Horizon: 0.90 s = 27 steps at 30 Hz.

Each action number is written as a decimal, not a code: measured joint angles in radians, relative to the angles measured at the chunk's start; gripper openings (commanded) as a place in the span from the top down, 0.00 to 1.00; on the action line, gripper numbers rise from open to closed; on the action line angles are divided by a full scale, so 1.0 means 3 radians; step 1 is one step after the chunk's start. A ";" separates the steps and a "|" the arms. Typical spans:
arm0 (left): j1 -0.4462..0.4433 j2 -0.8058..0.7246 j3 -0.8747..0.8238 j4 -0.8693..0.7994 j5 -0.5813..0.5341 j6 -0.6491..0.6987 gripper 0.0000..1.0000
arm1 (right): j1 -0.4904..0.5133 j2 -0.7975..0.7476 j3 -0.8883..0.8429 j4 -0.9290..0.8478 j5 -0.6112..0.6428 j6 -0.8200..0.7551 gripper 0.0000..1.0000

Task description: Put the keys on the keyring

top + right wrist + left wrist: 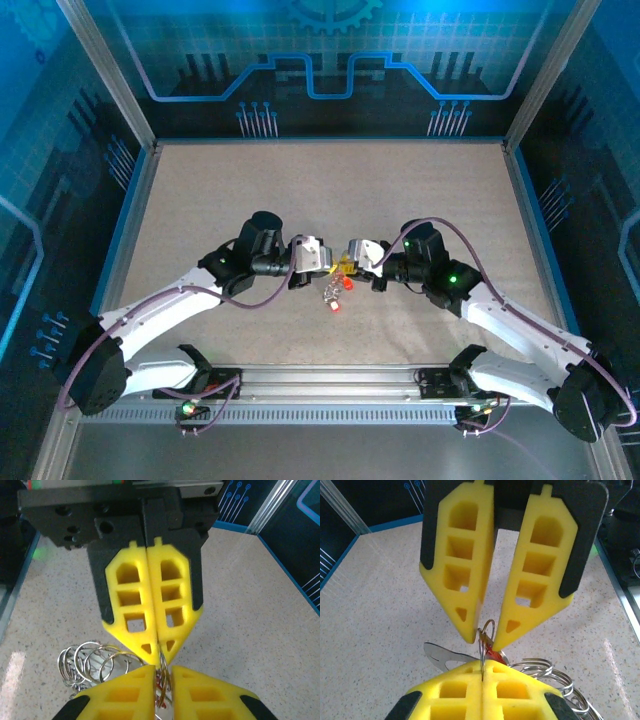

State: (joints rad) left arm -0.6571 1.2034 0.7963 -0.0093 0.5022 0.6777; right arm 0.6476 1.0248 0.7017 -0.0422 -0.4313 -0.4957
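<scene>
- Where the two arms meet over the middle of the counter (250, 180), the left pincer (330, 264) points to the right. Its yellow fingers are pressed together with no gap.
- From the left wrist camera, the tips of this pincer are clamped on a small metal loop (492, 625). The loop stands up out of the seam between them.
- Just below the two pincers hang the keys (337, 297), with red heads among the silver. I cannot tell if they touch the counter.
- Beside the clamped tips lies the keyring (542, 669), a bundle of silvery wire loops. A flat key blade (440, 656) sticks out on the opposite side.
- The right pincer (355, 262) points to the left, tip to tip with the left one. Its fingers are a little apart, and the small metal loop sits between their tips. I cannot tell if they press on it.
</scene>
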 measured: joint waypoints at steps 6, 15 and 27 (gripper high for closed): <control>0.0008 -0.0078 -0.0083 0.0264 0.0031 -0.0131 1.00 | -0.0003 -0.0020 -0.0006 0.0033 -0.0019 0.0027 0.74; 0.0047 -0.0128 -0.0271 0.0638 0.0118 -0.0266 1.00 | -0.0009 -0.0043 -0.0009 0.0032 -0.0020 0.0036 0.76; 0.0078 -0.0156 -0.0327 0.0781 0.0186 -0.0322 1.00 | -0.0052 -0.0122 -0.0065 0.0070 -0.0010 0.0089 0.90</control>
State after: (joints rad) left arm -0.6338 1.1564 0.6983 0.2249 0.5579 0.5812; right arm 0.6319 0.9882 0.6823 -0.0212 -0.4343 -0.4690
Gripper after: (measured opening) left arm 0.062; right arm 0.131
